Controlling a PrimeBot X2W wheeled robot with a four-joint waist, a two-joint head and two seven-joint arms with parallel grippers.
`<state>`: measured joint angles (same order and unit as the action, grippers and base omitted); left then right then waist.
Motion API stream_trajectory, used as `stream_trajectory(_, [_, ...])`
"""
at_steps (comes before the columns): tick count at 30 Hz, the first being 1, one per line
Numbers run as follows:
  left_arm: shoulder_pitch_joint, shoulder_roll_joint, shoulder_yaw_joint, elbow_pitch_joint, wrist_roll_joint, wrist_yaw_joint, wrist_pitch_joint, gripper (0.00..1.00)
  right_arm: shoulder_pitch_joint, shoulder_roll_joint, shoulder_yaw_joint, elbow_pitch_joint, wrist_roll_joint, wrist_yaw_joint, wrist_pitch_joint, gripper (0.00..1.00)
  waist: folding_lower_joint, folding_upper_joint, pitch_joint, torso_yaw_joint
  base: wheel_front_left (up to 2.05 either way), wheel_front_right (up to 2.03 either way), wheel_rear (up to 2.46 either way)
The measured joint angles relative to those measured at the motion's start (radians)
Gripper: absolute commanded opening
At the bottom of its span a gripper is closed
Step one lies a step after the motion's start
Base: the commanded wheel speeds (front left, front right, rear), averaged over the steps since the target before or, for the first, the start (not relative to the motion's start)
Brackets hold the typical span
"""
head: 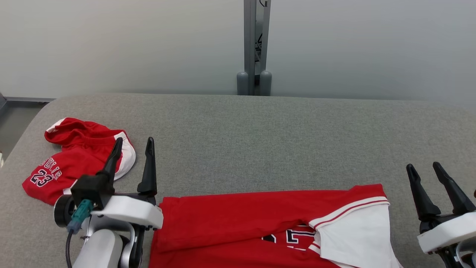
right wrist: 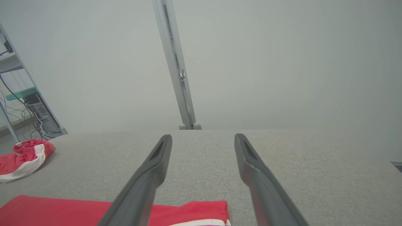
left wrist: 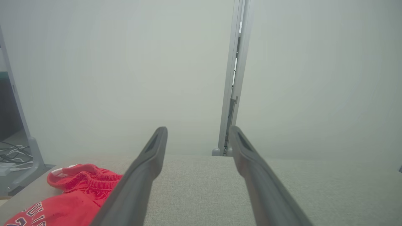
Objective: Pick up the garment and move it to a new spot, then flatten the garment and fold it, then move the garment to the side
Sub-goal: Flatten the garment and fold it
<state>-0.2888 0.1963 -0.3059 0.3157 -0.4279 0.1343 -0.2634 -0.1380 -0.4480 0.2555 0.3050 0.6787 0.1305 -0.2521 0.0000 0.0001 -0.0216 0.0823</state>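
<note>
A red garment (head: 238,219) with a white sleeve and dark lettering lies spread on the grey table (head: 260,130) at the near edge, its lower part cut off by the head view. My left gripper (head: 134,143) stands open just off its left edge, with nothing between the fingers. At the garment's right, my right gripper (head: 423,166) is open too and holds nothing. In the right wrist view the garment's (right wrist: 56,210) top edge runs under that open gripper (right wrist: 203,136). The left wrist view has its open gripper (left wrist: 198,129) above bare table.
A second red piece (head: 74,160), crumpled and printed with 23, lies at the table's far left beside my left fingers; it also appears as a red heap (left wrist: 78,194) and a small bundle (right wrist: 25,157). A grey post (head: 254,44) stands behind the table against a pale wall.
</note>
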Motion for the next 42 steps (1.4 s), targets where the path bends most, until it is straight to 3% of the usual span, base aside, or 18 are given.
stream_trajectory(5, [0.120,-0.071,0.116,-0.100,0.117,-0.029,0.000,1.00,0.037,0.117,-0.137,-0.094,-0.210,0.000,-0.009,1.00,0.0000,0.0000,0.001,-0.013,0.00,0.00,0.00])
stream_trajectory(9, [0.198,-0.113,0.179,-0.156,0.203,-0.050,0.000,1.00,0.108,0.231,-0.209,-0.150,-0.312,0.000,-0.009,1.00,0.0000,0.0000,0.007,-0.019,0.00,0.00,0.00])
stream_trajectory(12, [0.239,-0.129,0.196,-0.174,0.255,-0.066,0.000,1.00,0.128,0.263,-0.234,-0.160,-0.338,0.000,-0.009,1.00,0.0000,0.0000,0.010,-0.018,0.00,0.00,0.00])
stream_trajectory(19, [0.264,-0.146,0.226,-0.156,0.282,-0.100,0.000,1.00,0.137,0.264,-0.227,-0.160,-0.404,0.000,-0.009,1.00,0.0000,0.0000,0.024,-0.015,0.00,0.00,0.00])
stream_trajectory(26, [0.255,-0.146,0.220,-0.148,0.279,-0.104,0.000,1.00,0.151,0.252,-0.204,-0.074,-0.326,0.000,-0.010,1.00,0.0000,0.0000,0.030,-0.012,0.00,0.00,0.00])
stream_trajectory(35, [0.241,-0.147,0.203,-0.137,0.272,-0.103,0.000,1.00,0.139,0.196,-0.082,0.124,-0.075,-0.001,0.046,1.00,0.0000,0.0000,0.063,-0.011,0.00,0.00,0.00])
stream_trajectory(42, [0.221,-0.147,0.193,-0.130,0.270,-0.104,0.000,1.00,0.095,0.162,0.012,0.201,0.069,-0.001,0.085,1.00,0.0000,0.0000,0.082,-0.003,0.00,0.00,0.00])
